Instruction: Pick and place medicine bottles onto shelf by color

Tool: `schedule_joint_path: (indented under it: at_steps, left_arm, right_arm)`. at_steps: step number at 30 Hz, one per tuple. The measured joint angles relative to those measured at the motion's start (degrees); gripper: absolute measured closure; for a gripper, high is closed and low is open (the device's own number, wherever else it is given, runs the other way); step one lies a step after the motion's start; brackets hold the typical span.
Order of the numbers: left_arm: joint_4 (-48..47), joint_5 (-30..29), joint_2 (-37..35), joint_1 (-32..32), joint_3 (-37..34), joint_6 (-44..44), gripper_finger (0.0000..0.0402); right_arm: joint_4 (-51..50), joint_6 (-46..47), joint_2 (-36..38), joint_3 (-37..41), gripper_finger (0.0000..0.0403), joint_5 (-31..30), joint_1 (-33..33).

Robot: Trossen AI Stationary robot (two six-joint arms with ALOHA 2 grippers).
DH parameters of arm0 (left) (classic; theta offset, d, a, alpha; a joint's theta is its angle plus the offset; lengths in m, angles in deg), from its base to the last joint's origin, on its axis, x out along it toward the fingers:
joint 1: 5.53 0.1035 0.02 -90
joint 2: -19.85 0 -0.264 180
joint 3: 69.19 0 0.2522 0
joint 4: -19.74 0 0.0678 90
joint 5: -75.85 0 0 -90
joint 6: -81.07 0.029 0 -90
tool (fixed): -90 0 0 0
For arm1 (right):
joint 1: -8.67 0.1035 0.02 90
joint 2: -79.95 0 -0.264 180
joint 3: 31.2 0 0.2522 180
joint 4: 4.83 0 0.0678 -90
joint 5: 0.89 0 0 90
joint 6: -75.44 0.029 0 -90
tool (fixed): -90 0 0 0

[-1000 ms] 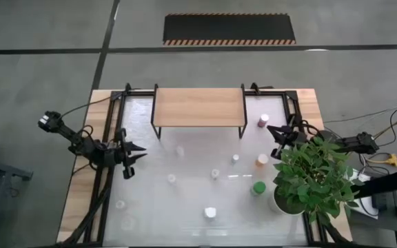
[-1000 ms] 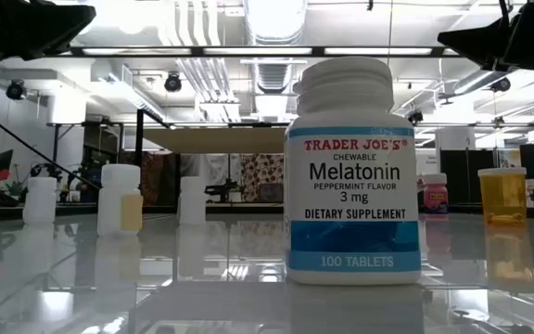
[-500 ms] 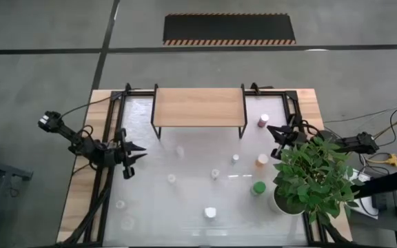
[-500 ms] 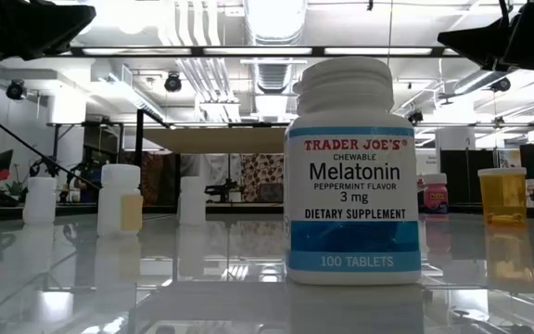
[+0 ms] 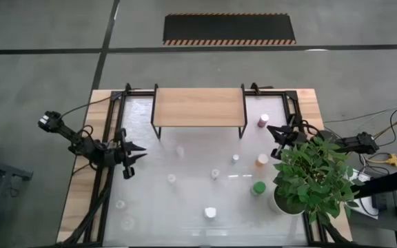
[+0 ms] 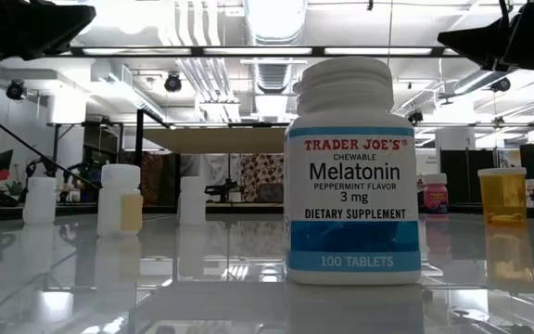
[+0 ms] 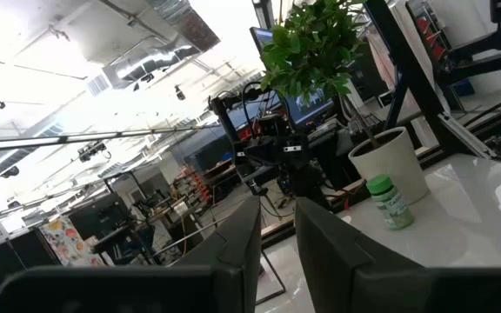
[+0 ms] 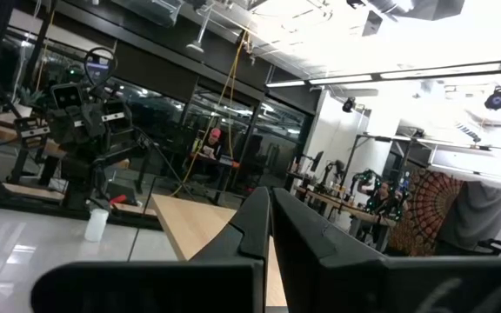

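The light-wood shelf (image 5: 198, 109) stands on black legs at the table's far side, with nothing on its board. Bottles stand upright on the white tabletop: pink-maroon (image 5: 263, 121), orange (image 5: 262, 160), green (image 5: 258, 188), a white Melatonin bottle (image 6: 353, 172) near the front edge, and several small pale ones such as (image 5: 171, 179). My left gripper (image 5: 138, 153) hovers at the table's left side, open by a narrow gap (image 7: 277, 204). My right gripper (image 5: 276, 133) hovers at the right side between the pink-maroon and orange bottles, shut (image 8: 270, 196). Neither touches anything.
A potted green plant (image 5: 312, 172) in a white pot (image 7: 390, 161) fills the table's right near corner, beside the green bottle and over part of my right arm. A black frame (image 5: 116, 117) borders the tabletop. Bare tabletop lies between the shelf and the bottles.
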Motion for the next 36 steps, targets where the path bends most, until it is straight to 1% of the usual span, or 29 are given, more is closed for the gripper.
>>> schedule_joint_path:
  at_steps: [32,36]
  left_arm:
    - [-0.01,0.0,0.0,-0.01,0.0,0.01,0.0343]
    - [0.0,0.0,0.0,0.01,0.0,0.01,0.0343]
  right_arm:
    - [0.01,0.05,-0.01,0.01,0.0394,0.0,0.0]
    - [0.11,-2.86,-0.01,0.01,0.0394,0.52,0.0]
